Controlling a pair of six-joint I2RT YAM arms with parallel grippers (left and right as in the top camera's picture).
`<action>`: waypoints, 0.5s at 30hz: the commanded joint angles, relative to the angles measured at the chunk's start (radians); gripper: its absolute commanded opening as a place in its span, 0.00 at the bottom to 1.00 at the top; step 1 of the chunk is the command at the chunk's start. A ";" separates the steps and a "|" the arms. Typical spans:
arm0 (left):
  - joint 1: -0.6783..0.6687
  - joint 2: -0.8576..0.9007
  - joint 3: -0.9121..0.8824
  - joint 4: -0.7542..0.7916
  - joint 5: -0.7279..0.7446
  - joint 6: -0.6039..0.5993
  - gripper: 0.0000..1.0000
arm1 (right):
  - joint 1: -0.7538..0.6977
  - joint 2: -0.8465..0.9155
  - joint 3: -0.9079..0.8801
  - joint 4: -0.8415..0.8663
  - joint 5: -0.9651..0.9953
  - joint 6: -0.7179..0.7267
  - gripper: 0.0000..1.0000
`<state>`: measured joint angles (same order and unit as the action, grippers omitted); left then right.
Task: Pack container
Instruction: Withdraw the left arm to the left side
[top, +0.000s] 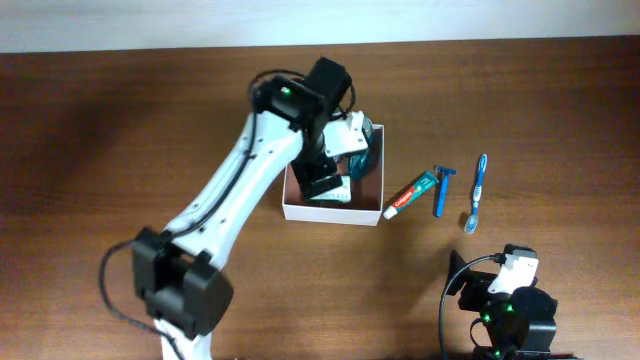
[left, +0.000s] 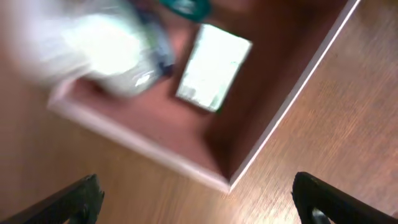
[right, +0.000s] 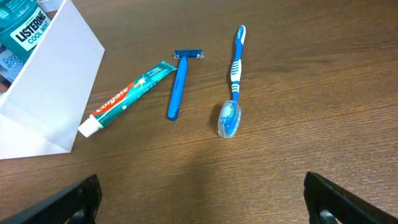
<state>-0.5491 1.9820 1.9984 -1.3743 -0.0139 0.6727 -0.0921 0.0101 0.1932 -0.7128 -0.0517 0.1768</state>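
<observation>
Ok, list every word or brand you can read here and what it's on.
"LISTERINE COOL MINT": on the teal bottle inside the container.
"Colgate": on the toothpaste tube.
White-and-green packet: print too blurred to read.

Left arm (top: 250, 165) overhangs container (top: 330, 213) — 3 toiletries (top: 439, 192) beside lie unobstructed.

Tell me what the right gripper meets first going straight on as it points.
Likely the capped head of the toothbrush, though the right gripper may touch the table first; depth is unclear.
</observation>
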 joint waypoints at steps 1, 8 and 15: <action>0.048 -0.142 0.047 -0.020 -0.117 -0.156 0.99 | -0.006 -0.006 0.001 0.002 -0.005 -0.001 0.99; 0.262 -0.286 0.047 -0.061 -0.271 -0.501 0.99 | -0.006 -0.007 0.001 0.002 -0.005 -0.001 0.99; 0.552 -0.328 0.047 -0.135 -0.154 -0.625 0.99 | -0.006 -0.006 0.001 0.002 -0.005 -0.001 0.99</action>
<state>-0.0814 1.6741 2.0350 -1.4975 -0.2352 0.1497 -0.0921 0.0101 0.1932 -0.7128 -0.0513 0.1768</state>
